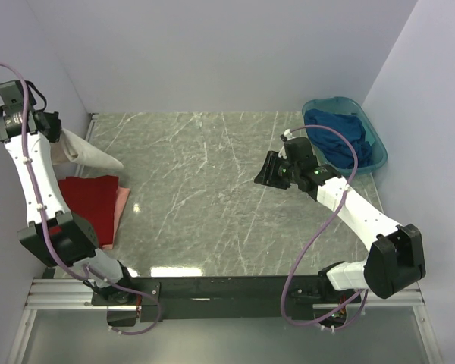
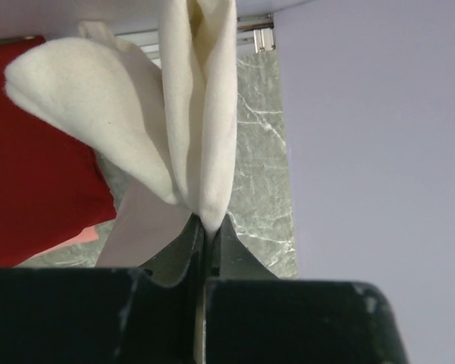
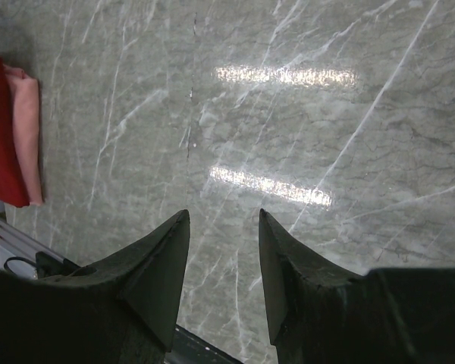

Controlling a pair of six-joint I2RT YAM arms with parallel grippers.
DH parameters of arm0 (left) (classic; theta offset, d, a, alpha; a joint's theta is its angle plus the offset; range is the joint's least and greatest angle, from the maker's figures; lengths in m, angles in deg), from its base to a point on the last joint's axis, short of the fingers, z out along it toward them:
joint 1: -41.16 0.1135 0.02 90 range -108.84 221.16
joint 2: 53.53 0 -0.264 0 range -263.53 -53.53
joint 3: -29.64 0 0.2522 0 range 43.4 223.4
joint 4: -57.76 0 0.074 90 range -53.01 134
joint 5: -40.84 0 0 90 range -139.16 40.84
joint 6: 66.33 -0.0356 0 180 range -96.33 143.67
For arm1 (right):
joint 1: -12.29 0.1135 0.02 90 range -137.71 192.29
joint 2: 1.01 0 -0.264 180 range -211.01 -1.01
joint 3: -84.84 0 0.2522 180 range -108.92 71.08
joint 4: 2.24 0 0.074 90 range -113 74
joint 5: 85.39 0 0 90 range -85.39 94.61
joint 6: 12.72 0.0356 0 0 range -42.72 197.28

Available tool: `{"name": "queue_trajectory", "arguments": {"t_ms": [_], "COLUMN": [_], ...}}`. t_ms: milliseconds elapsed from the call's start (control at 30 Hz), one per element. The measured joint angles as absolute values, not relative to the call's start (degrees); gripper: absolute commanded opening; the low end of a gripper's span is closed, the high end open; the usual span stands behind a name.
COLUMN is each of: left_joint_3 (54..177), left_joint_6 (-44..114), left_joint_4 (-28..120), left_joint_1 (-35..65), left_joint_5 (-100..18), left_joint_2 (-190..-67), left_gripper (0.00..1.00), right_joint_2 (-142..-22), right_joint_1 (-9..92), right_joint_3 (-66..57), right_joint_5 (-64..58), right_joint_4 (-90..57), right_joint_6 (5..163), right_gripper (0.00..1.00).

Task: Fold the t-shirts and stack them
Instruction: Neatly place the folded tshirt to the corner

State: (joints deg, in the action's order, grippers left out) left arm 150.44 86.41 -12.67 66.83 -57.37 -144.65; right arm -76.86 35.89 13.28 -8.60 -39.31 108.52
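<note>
1. Tabletop point(image 1: 212, 197) of grey veined stone sits between pale walls, with both arms reaching over it from the near edge.
2. The left gripper point(image 1: 57, 133) is raised at the far left, close to the wall. Its jaws are pinched tight on a bunched fold of the cream-white t-shirt point(image 1: 87, 154).
3. In the left wrist view the left gripper point(image 2: 205, 227) clamps that cream-white t-shirt point(image 2: 201, 114) where its folds gather. A rounded lobe of fabric spreads away to one side.
4. The red t-shirt point(image 1: 87, 201) lies flat at the left edge of the tabletop, just below the hanging one. It rests on a pink cloth point(image 1: 121, 205) whose edge shows along its right side.
5. The dark blue t-shirt point(image 1: 334, 136) is crumpled inside the teal basin point(image 1: 375, 144) at the far right corner.
6. The right gripper point(image 1: 269, 171) hovers over bare stone, right of centre and near the basin. In the right wrist view the right gripper point(image 3: 224, 250) has its jaws partly open with nothing between them.
</note>
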Motion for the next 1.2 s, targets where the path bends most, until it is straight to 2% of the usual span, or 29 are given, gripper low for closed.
{"name": "queue_trajectory", "arguments": {"t_ms": [267, 567, 800, 900, 933, 1033, 1133, 1200], "left_joint_3": [142.4, 117.5, 104.0, 99.2, 97.8, 95.5, 95.8, 96.1], "left_joint_6": [85.2, 83.3, 79.6, 77.6, 76.8, 75.7, 74.8, 74.1], "left_joint_4": [-12.2, -8.6, -7.3, -7.2, -7.1, -8.2, -7.9, -7.3], "left_joint_1": [67.9, 72.1, 79.3, 82.0, 82.4, 82.6, 82.6, 82.6], "left_joint_5": [-58.1, -58.7, -59.2, -59.6, -59.8, -59.9, -59.1, -58.1], "left_joint_2": [-136.8, -123.4, -115.6, -111.3, -109.7, -105.5, -103.5, -102.8], "left_gripper": [0.01, 0.01, 0.02, 0.47, 0.69, 0.89, 0.96, 0.97], "right_joint_2": [-76.8, -76.5, -76.5, -76.5, -76.5, -76.5, -76.5, -76.5], "right_joint_1": [36.0, 37.2, 40.4, 41.5, 41.9, 42.9, 44.0, 44.4], "right_joint_3": [13.3, 13.5, 13.5, 13.5, 13.5, 13.9, 14.7, 15.4], "right_joint_5": [-8.6, -9.1, -9.4, -9.4, -9.4, -9.2, -8.9, -8.9], "right_joint_4": [-39.3, -39.4, -39.9, -40.1, -40.1, -40.1, -40.0, -39.8], "right_joint_6": [108.5, 108.5, 108.1, 108.0, 107.9, 107.9, 107.9, 107.9], "right_gripper": [0.48, 0.48, 0.48, 0.48, 0.48, 0.49, 0.49, 0.49]}}
